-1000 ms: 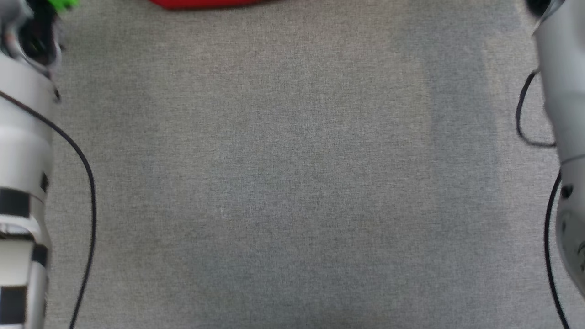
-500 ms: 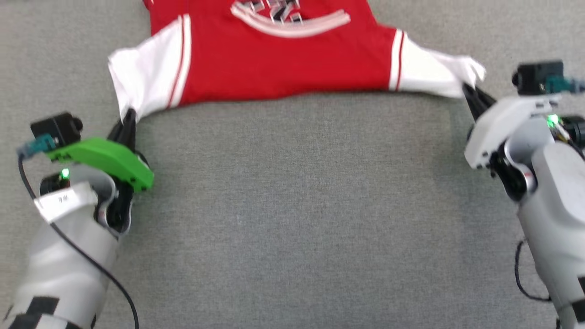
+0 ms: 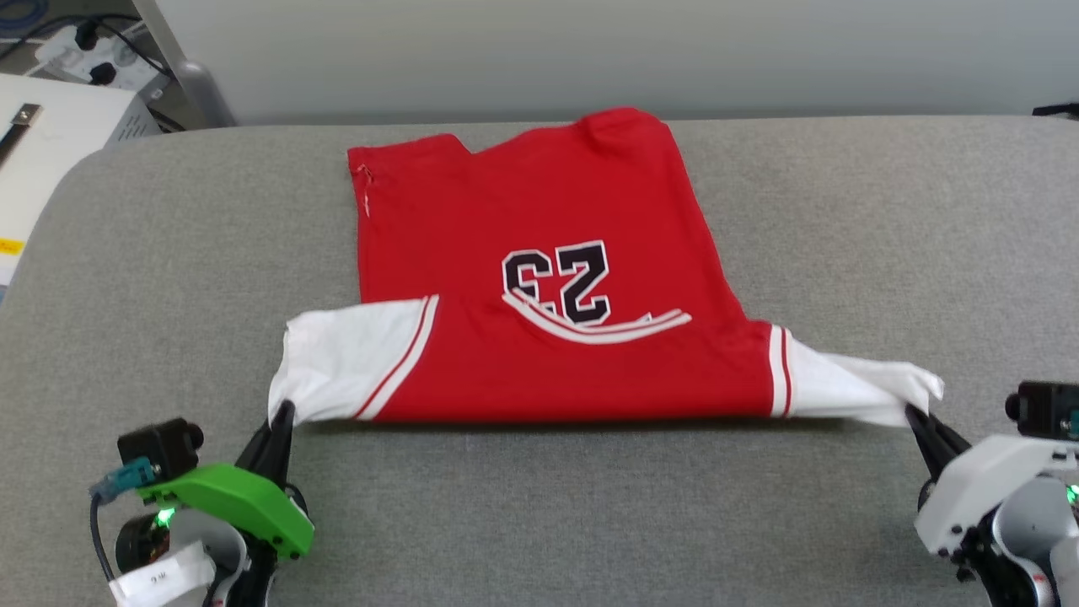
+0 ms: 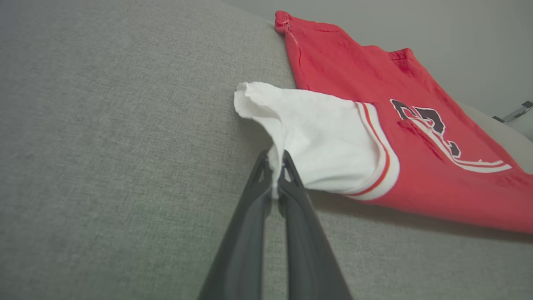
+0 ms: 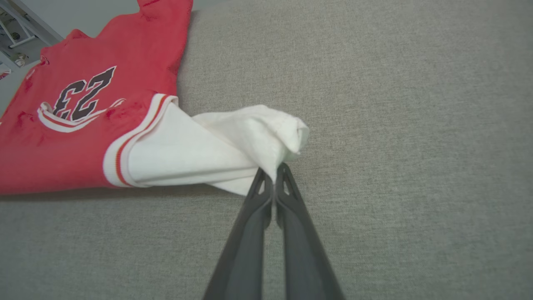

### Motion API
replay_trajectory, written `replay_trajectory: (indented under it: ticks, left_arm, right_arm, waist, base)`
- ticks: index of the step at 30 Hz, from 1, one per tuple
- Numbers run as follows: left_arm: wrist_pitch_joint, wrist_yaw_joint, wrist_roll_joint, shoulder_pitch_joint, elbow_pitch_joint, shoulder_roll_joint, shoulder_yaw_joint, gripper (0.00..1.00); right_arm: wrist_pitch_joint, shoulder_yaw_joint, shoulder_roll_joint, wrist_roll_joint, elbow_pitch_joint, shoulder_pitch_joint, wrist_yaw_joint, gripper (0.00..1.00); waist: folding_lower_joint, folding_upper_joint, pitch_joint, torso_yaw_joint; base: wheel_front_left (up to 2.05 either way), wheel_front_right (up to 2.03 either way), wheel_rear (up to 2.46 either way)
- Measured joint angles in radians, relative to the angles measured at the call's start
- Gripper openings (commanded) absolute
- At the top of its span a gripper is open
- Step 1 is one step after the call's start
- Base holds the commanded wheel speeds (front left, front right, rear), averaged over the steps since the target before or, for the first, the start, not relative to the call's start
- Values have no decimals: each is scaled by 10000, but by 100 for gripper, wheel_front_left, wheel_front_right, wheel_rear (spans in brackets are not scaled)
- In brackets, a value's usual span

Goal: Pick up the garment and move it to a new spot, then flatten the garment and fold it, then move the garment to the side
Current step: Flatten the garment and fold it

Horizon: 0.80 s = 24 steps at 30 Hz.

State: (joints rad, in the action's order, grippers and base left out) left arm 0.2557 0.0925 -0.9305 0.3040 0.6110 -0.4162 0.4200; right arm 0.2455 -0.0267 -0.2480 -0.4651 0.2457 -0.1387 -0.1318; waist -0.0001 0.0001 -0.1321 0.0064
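The garment (image 3: 539, 278), a red shirt with white sleeves and a black-and-white 23, lies spread on the grey padded table (image 3: 885, 219), collar toward me. My left gripper (image 3: 282, 415) is shut on the tip of the white sleeve at the lower left, seen pinched between its fingers in the left wrist view (image 4: 275, 164). My right gripper (image 3: 915, 415) is shut on the other white sleeve tip (image 5: 272, 171) at the lower right. The near edge of the garment (image 4: 416, 125) (image 5: 75, 125) is stretched between both grippers, slightly off the cloth surface.
A white box (image 3: 50, 143) with cables stands past the table's far left corner, beside a grey post (image 3: 194, 76). A pale wall runs behind the table. Bare grey cloth lies on both sides of the garment and in front of it.
The head camera has tilted up from the bare table near me, bringing the whole garment and far edge into view. Both grippers stay shut on the sleeve tips.
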Motion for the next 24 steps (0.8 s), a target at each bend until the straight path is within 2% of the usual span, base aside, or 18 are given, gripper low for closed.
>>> replay_trajectory:
  ticks: [5,10,15,19,20,21,22,23,24]
  left_arm:
    - [-161,-548,-13,-1544,-1216,-146,96,0]
    - [-535,-1093,-165,-2747,-2222,-303,174,0]
    - [-629,-1498,-376,-3676,-2943,-374,234,0]
    - [-560,-1670,-301,-3901,-3243,-372,303,0]
    - [-522,-1682,-245,-3897,-3329,-372,320,0]
    - [-502,-1693,-157,-3893,-3415,-372,385,0]
    - [-497,-1720,-44,-3891,-3484,-366,449,0]
    - [-495,-1737,61,-3883,-3536,-366,493,0]
    - [-489,-1758,171,-3859,-3601,-364,548,0]
  right_arm:
    - [779,-972,748,339,-1668,2146,0,0]
    - [1484,-1517,1478,782,-2851,3731,0,0]
    - [1898,-1578,1829,1231,-3233,4947,0,0]
    - [1908,-1360,1921,1369,-3108,5294,0,0]
    - [1875,-1313,1935,1369,-3064,5288,0,9]
    - [1753,-1260,1948,1363,-2989,5272,0,33]
    - [1620,-1225,1956,1310,-2951,5240,0,58]
    - [1499,-1189,1958,1281,-2930,5190,2,100]
    - [1360,-1131,1956,1281,-2917,5103,2,100]
  waist:
    - [0,0,650,106]
    - [0,0,1060,213]
    - [0,0,1212,301]
    - [0,0,1192,349]
    - [0,0,1183,363]
    - [0,0,1172,390]
    - [0,0,1154,409]
    - [0,0,1132,424]
    - [0,-1,1108,449]
  base:
    - [0,0,0]
    - [0,0,0]
    - [0,0,0]
    - [0,0,0]
    - [0,0,0]
    - [0,0,0]
    - [0,0,0]
    - [0,0,0]
    - [0,0,0]
